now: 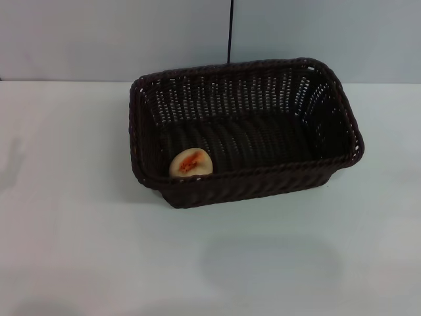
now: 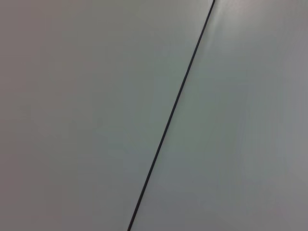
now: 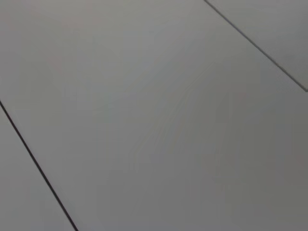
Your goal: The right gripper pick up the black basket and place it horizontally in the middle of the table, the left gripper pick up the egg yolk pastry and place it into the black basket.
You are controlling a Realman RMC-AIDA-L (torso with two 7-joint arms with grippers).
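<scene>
The black basket (image 1: 263, 178) lies lengthwise across the middle of the white table (image 1: 79, 250) in the head view, slightly turned. The egg yolk pastry (image 1: 191, 164) rests inside it at the near left corner, leaning against the front wall with its orange-red top showing. Neither gripper shows in any view. The left wrist view and the right wrist view show only plain grey panels with thin dark seams.
A pale wall stands behind the table's far edge, with a thin dark vertical seam (image 1: 231, 29) above the basket. Bare tabletop lies to the left, right and front of the basket.
</scene>
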